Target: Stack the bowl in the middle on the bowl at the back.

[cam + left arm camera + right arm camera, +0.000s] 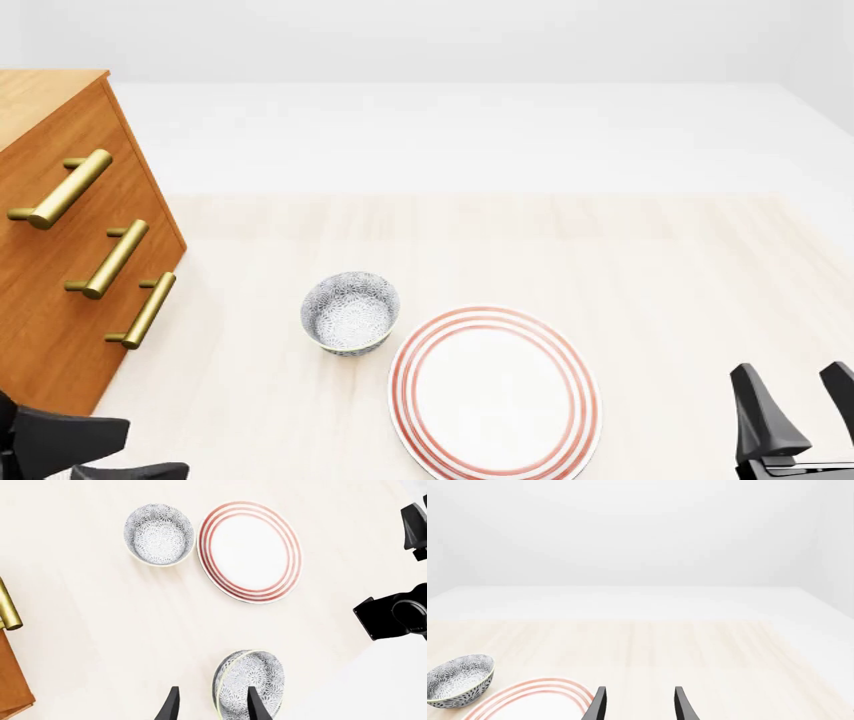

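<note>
The bowl at the back (350, 312) is grey-and-white speckled and stands upright left of the red-ringed plate; it also shows as the far bowl (159, 534) and at an edge of the right wrist view (459, 680). The bowl in the middle (249, 682), its twin, is below the front view's bottom edge. My left gripper (213, 689) is open above that bowl's rim, one finger over its inside and the other outside it; whether they touch I cannot tell. My right gripper (794, 375) (640, 689) is open and empty, low at the right by the plate.
A large white plate with red rings (494, 392) (250, 550) lies to the right of the bowl at the back. A wooden drawer cabinet with brass handles (67, 250) stands at the left, close to the left arm (67, 440). The right arm (393, 615) shows in the left wrist view.
</note>
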